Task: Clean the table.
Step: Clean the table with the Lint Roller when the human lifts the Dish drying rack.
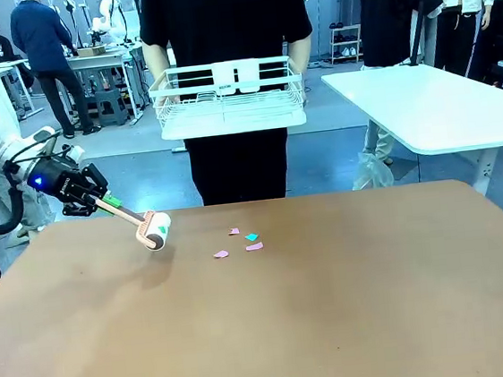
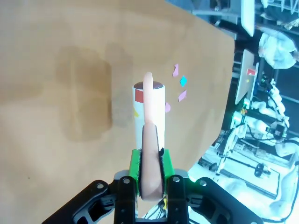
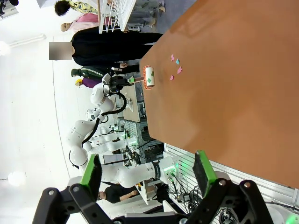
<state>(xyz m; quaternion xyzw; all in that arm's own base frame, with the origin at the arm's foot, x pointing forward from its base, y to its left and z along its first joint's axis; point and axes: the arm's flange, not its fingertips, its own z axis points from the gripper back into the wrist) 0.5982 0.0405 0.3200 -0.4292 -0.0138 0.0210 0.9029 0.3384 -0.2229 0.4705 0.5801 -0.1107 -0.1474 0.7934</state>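
Note:
The table (image 1: 336,306) has a reddish-brown top. A few small pink and teal paper scraps (image 1: 251,238) lie near its far middle. My left gripper (image 1: 102,201) is shut on the peach handle of a lint roller (image 1: 155,230), whose white head hangs low over the far left of the table, left of the scraps. In the left wrist view the green pads (image 2: 135,167) clamp the handle, and the roller head (image 2: 149,105) points toward the scraps (image 2: 181,95). My right gripper (image 3: 147,172) is open and holds nothing, off the table's edge (image 3: 196,154), far from the lint roller (image 3: 149,77).
A person in black stands at the far side holding a white wire rack (image 1: 228,96) above the table's far edge. A white-topped table (image 1: 431,102) stands at the back right. Other people and benches are farther back.

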